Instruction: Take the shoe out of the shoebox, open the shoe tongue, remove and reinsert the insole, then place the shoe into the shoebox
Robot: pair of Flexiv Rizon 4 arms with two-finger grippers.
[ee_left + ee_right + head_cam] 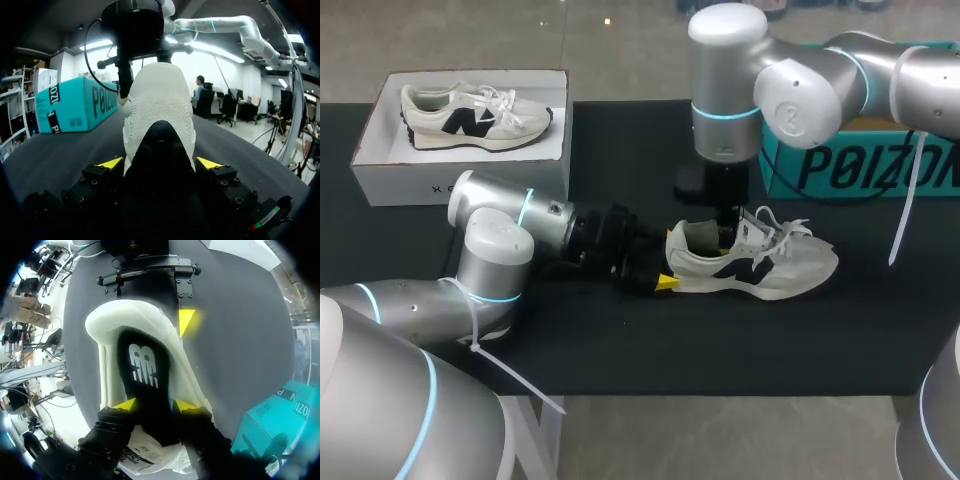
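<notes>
Entering from the lower left of the frame, left arm [490,250] lies low over the black table [720,340]. Left gripper [658,278] is at centre frame, closed narrowly on the heel of the shoe [790,270], one yellow tip against each side of it. The shoe is cream with dark side marks. It stands upright on its sole just right of centre, out of its box, heel toward the left gripper, laces [785,232] loose. Right gripper [730,228] points straight down into the shoe's opening over the black insole [144,365], which lies inside the shoe; whether it grips the insole cannot be told. Right arm [800,90] comes in from the upper right. Teal box [880,165] sits behind the shoe at right. White shoebox [380,175] is in the upper left, well apart from the shoe, holding a second shoe [475,118] on its side.
</notes>
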